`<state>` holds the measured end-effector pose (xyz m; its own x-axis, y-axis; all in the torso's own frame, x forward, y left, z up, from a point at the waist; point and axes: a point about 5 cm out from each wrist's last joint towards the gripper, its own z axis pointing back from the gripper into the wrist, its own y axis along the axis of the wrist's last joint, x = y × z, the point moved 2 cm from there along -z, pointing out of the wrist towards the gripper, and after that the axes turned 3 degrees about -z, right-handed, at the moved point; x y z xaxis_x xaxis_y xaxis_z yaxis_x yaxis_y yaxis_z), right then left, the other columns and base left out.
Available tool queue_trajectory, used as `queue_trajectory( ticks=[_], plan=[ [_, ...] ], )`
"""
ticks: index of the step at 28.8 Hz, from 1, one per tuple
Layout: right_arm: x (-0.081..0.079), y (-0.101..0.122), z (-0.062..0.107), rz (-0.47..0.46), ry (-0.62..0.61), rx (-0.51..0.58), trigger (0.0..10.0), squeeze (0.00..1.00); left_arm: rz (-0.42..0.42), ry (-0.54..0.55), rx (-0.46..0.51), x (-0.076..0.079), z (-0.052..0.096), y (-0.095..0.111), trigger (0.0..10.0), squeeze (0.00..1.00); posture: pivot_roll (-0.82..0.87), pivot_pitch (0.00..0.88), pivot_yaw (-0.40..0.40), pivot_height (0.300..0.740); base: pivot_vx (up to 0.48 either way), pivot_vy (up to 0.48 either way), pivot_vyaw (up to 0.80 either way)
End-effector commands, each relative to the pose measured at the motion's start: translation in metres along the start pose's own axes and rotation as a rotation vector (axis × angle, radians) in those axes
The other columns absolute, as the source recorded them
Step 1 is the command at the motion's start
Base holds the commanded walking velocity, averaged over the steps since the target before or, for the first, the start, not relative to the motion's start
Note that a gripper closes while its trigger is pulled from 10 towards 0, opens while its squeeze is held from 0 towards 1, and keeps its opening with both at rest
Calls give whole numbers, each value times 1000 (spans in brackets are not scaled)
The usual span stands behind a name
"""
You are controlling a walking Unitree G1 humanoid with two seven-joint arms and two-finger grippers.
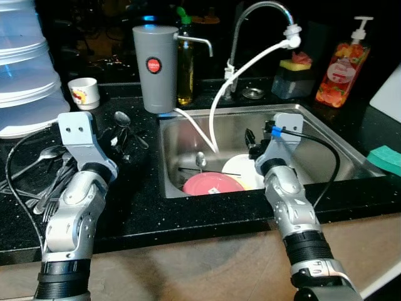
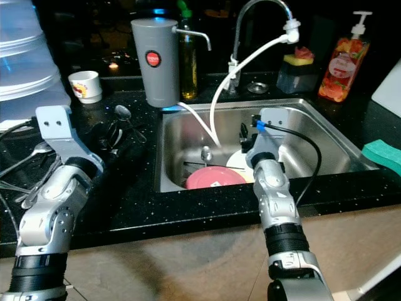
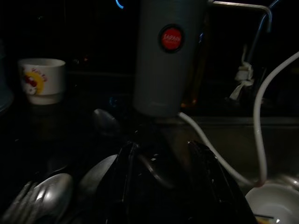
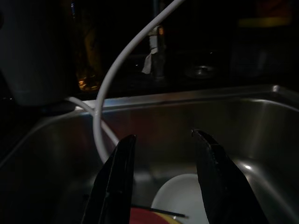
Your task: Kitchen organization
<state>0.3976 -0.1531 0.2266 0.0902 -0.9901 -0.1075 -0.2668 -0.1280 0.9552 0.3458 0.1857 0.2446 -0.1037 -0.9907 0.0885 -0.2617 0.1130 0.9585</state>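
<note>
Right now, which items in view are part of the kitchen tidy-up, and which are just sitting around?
Part of the job:
- pink plate in the sink
- white plate behind it
- loose cutlery on the counter
- right pincer, open over the sink
- left pincer over the cutlery

Lying about:
- grey water filter
- soap bottle
- white cup
- green sponge

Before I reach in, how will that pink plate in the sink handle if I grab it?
The round pink plate looks rigid and thin, lying nearly flat, so its rim may be hard to pinch. It seems glossy, likely slippery. It overlaps the white plate, so lifting may shift that.
</note>
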Motion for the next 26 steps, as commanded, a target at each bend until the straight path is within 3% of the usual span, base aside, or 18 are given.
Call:
queue_trajectory(
  ticks=[1,16,26],
  plan=[
    [-6,-4,0,-16,13,-16,10000,0,-4,25,-9,-5,2,-2,10000,0,66,37,-29,740,0,0,0],
    [-7,-5,0,-19,19,-21,10000,0,-17,37,-13,-6,2,-2,10000,0,66,32,-28,740,0,0,0],
    [-12,-5,-2,-102,54,-34,10000,0,-111,-5,-49,-4,-4,-2,10000,0,66,23,-25,740,0,0,0]
  ],
)
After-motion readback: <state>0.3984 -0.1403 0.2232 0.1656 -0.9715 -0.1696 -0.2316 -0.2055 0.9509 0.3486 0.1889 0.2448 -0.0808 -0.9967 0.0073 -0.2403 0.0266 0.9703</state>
